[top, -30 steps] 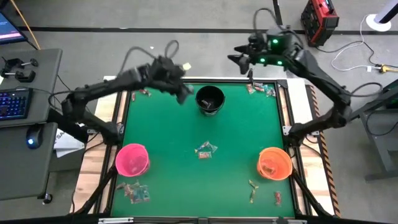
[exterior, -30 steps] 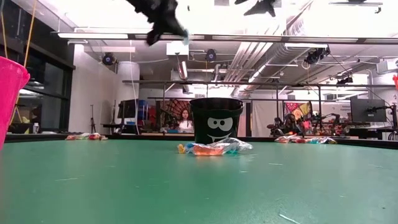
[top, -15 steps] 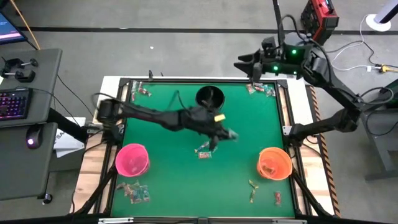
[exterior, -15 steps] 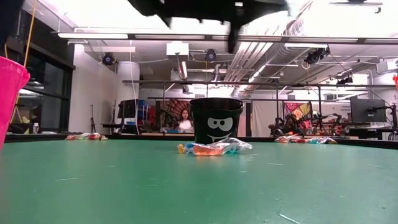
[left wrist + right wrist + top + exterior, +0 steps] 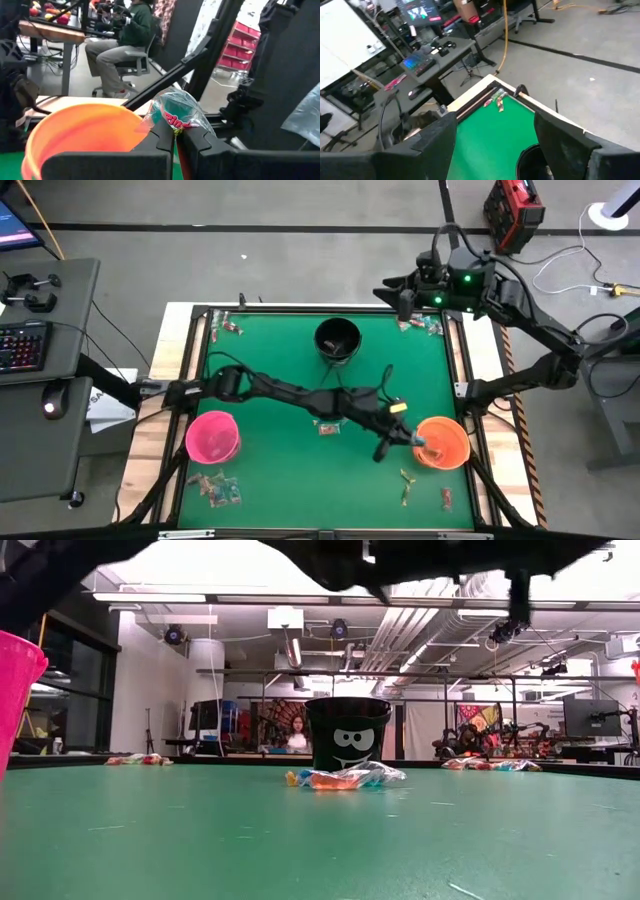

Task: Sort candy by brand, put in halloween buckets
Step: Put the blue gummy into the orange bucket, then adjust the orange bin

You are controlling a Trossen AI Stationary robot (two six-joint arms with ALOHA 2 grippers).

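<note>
three buckets stand on the green table (image 5: 270, 440): a black bucket (image 5: 337, 340) at the far edge, a pink bucket (image 5: 212, 436) near left, an orange bucket (image 5: 442, 442) near right. five loose candy clusters lie about, one being the centre pile (image 5: 328, 422). the left gripper (image 5: 174, 136) reaches across to the orange bucket's rim, fingers pinched on a teal-wrapped candy (image 5: 176, 114) that seems to stand roughly upright. the right gripper (image 5: 384, 286) hangs beyond the far right corner, fingers spread, holding nothing.

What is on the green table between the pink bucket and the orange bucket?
In the high view, between the pink bucket and orange bucket lies a small candy pile, with the left arm stretching above it.
</note>
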